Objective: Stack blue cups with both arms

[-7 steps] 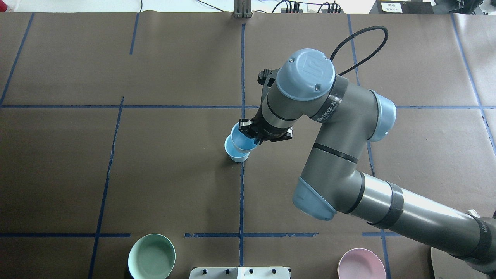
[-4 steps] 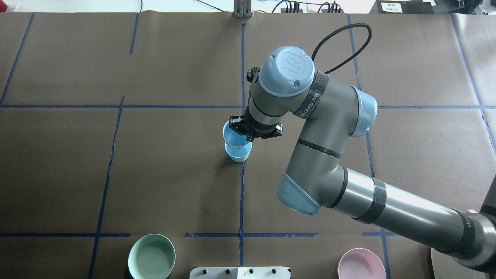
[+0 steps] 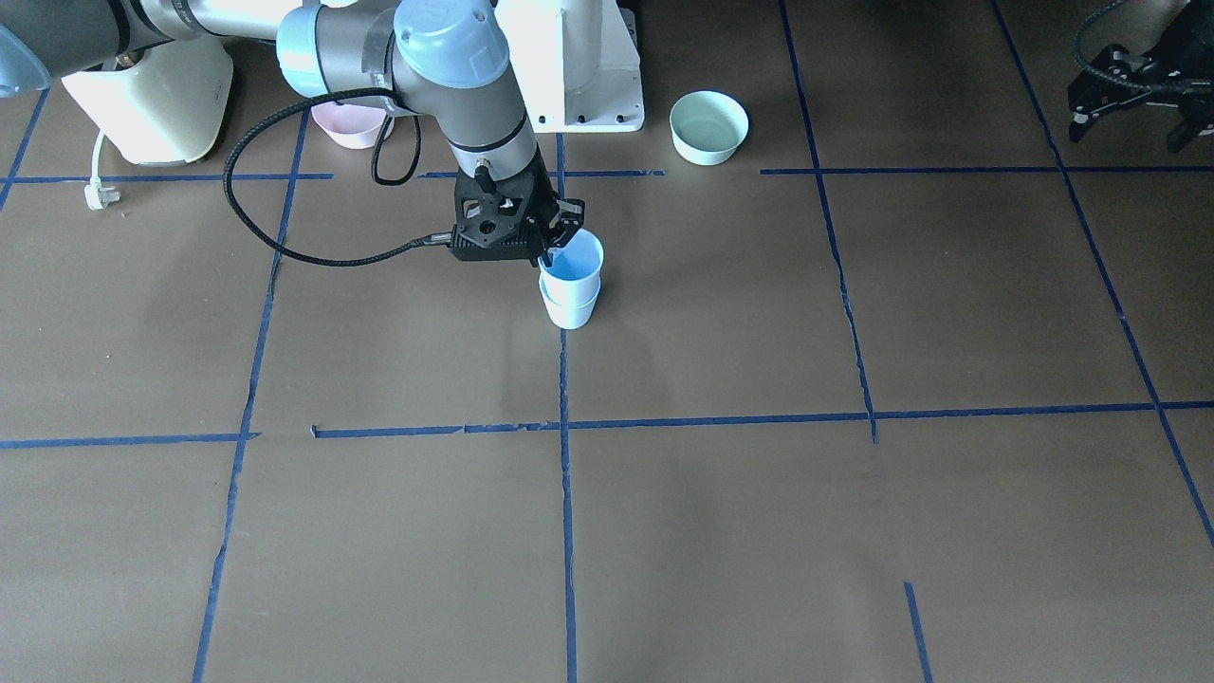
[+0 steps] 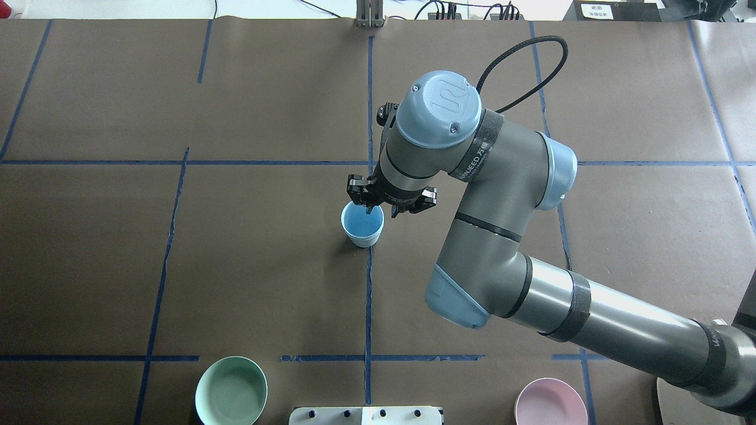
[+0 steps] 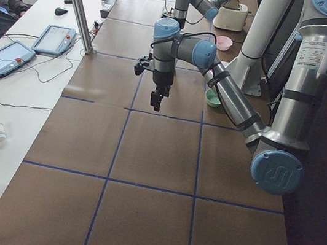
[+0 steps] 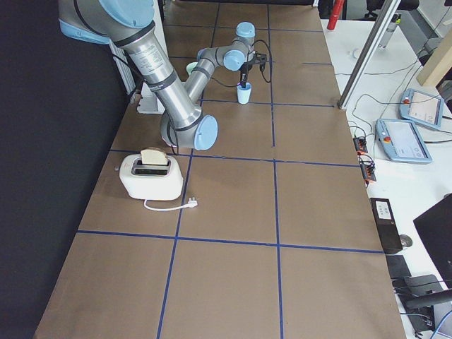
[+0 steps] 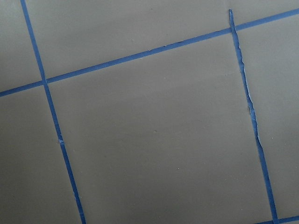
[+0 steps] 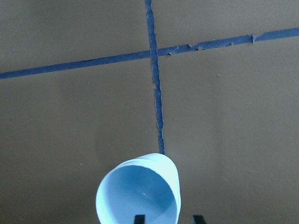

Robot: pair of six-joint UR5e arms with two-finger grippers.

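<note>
The two blue cups (image 4: 362,224) stand nested, one inside the other, on the centre tape line; in the front view the upper cup (image 3: 572,258) sits in the lower cup (image 3: 569,311). My right gripper (image 4: 372,208) hangs over the stack's rim. In the right wrist view one fingertip (image 8: 139,218) is inside the upper cup (image 8: 138,193) and the other is outside, both off the wall, so it is open. My left gripper (image 3: 1129,119) hangs open and empty, far off at the table's left side, and shows in the left view (image 5: 156,99).
A mint-green bowl (image 4: 231,391) and a pink bowl (image 4: 550,402) sit at the near edge by the white pedestal (image 3: 579,66). A toaster (image 3: 147,85) stands on the robot's right. Blue tape lines cross the brown table.
The right gripper brought the held cup over the standing cup and let it go. The cup has dropped down into the lower cup. The gripper stays at the rim.
</note>
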